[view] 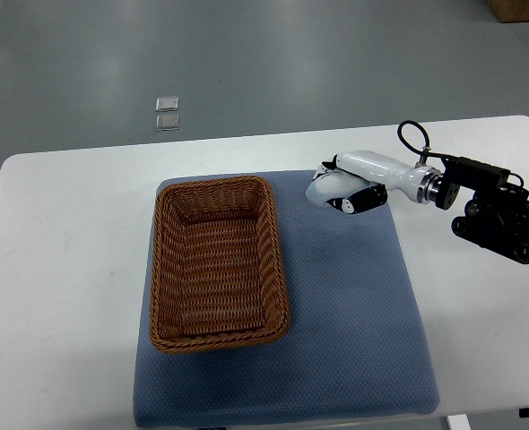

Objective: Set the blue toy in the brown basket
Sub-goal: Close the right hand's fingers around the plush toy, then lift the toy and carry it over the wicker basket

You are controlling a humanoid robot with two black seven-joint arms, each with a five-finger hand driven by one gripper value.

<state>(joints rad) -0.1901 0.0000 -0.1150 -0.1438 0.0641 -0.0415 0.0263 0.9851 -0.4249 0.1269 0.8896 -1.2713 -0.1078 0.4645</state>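
The brown wicker basket (218,262) lies empty on the left part of a blue mat (354,305). A pale blue toy (317,189) is over the mat's far edge, right of the basket's far right corner. My right hand (343,186), white with dark fingertips, reaches in from the right and lies over the toy with its fingers curled around it. The toy is held up off the mat and mostly hidden under the hand. The left arm is out of view.
The mat lies on a white table (58,269). My right arm's black wrist and forearm (498,210) hang over the table's right side. Two small clear packets (167,114) lie on the grey floor beyond the table.
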